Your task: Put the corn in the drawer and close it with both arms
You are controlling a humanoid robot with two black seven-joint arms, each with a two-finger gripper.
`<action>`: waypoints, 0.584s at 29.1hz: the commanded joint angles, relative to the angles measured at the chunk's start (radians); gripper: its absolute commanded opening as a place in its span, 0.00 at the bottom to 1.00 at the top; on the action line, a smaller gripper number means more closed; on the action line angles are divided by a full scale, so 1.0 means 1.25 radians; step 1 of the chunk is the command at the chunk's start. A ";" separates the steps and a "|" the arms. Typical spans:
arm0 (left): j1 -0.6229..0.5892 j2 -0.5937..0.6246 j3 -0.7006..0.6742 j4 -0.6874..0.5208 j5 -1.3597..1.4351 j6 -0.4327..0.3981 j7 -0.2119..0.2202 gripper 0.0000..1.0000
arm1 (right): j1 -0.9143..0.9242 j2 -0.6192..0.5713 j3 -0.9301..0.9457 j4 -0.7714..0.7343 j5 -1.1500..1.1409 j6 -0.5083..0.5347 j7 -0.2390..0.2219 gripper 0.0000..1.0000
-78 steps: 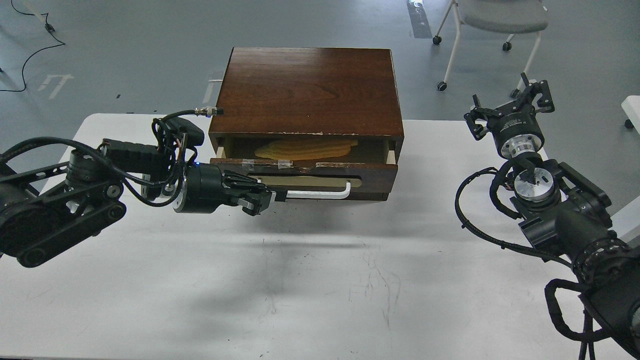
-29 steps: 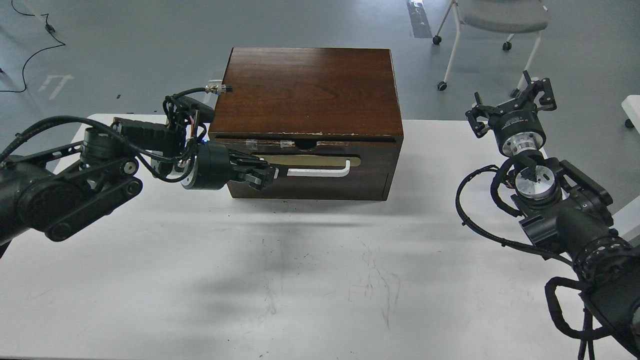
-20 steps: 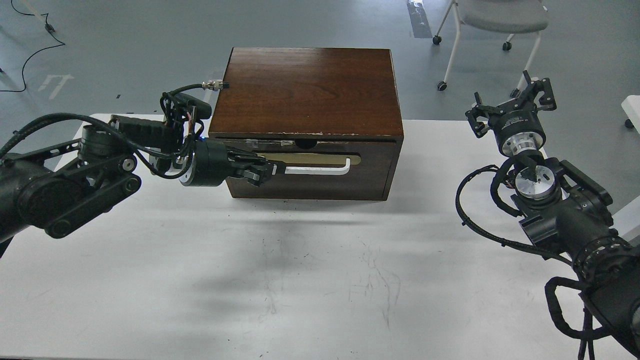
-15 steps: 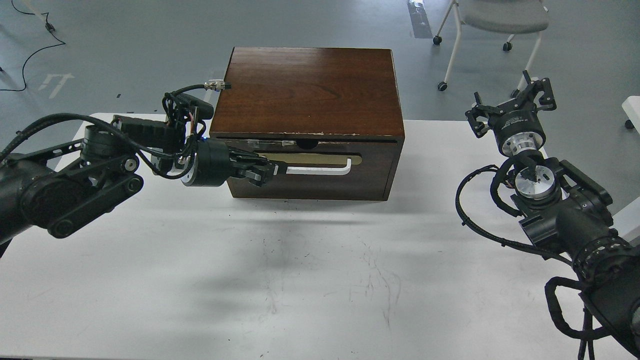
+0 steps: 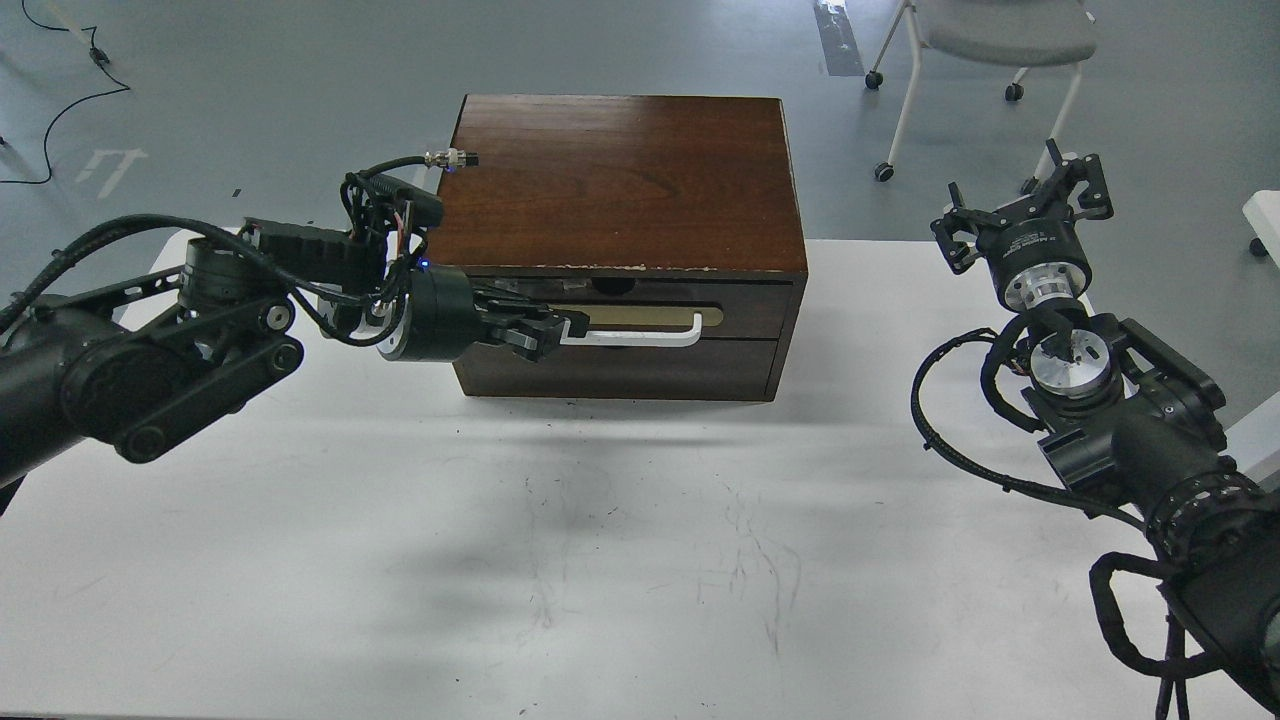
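Observation:
The dark brown drawer [image 5: 745, 312] sits pushed flush into the wooden cabinet [image 5: 620, 180], with its white bar handle [image 5: 640, 339] on the brass-coloured plate. The corn is hidden from view. My left gripper [image 5: 548, 330] reaches in from the left and is shut on the left end of the handle. My right gripper [image 5: 1020, 205] hangs in the air to the right of the cabinet, well clear of it, with its claw fingers spread and nothing in them.
The cabinet stands at the far middle of the white table [image 5: 600, 560]. A plain handleless dark panel [image 5: 620, 371] lies under the drawer. An office chair [image 5: 990, 40] stands on the floor behind the table's right side.
The drawer was open with the corn lying inside; my left gripper pushed it in by the handle and it is now flush, hiding the corn. The right arm has barely moved.

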 commanded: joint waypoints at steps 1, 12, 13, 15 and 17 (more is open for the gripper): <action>-0.002 0.023 -0.005 -0.042 -0.028 0.000 -0.036 0.00 | 0.000 0.000 0.000 0.000 0.000 0.001 0.000 1.00; 0.000 0.069 -0.158 0.118 -0.666 0.000 -0.049 0.97 | 0.000 0.000 -0.001 0.002 0.000 0.011 0.000 1.00; -0.001 0.070 -0.158 0.144 -0.712 0.000 -0.049 0.97 | 0.000 0.000 -0.001 0.002 0.000 0.011 0.000 1.00; -0.003 0.071 -0.160 0.242 -0.846 0.000 -0.049 0.97 | 0.001 0.002 -0.001 0.004 0.000 0.010 0.001 1.00; -0.002 0.065 -0.161 0.337 -0.949 0.000 -0.049 0.98 | 0.003 0.004 -0.001 0.004 0.000 0.009 0.001 1.00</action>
